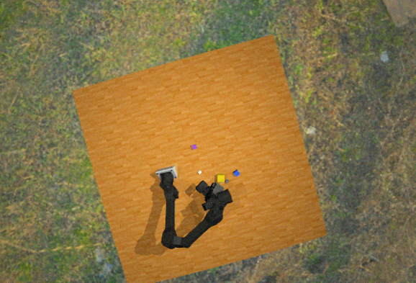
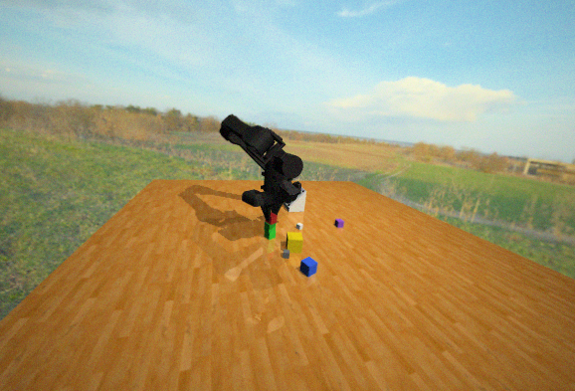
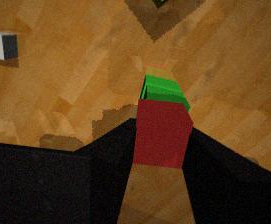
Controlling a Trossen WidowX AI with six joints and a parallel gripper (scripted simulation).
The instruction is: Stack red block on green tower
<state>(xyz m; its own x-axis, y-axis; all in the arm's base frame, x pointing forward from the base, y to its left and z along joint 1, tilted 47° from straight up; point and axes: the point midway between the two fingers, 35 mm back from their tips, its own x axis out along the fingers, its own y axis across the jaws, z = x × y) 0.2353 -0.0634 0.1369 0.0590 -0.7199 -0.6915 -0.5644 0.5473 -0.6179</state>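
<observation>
A yellow cube point(image 2: 294, 242), small grey cube point(image 2: 286, 254) and blue cube point(image 2: 308, 266) sit right of the green block tower point(image 2: 270, 231) at the centre of the wooden counter point(image 2: 149, 307). The black hand point(image 2: 272, 216) grips the red cube point(image 2: 273, 218) narrowly, just above the tower.

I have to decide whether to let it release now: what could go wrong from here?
1. In the wrist view the red block sits slightly off the green tower, so releasing may drop it off-centre and let it slide.
2. The pincer, shut on the block, hangs just above the tower; further lowering could push it over.
3. The yellow block stands close, leaving little sideways room.
</observation>
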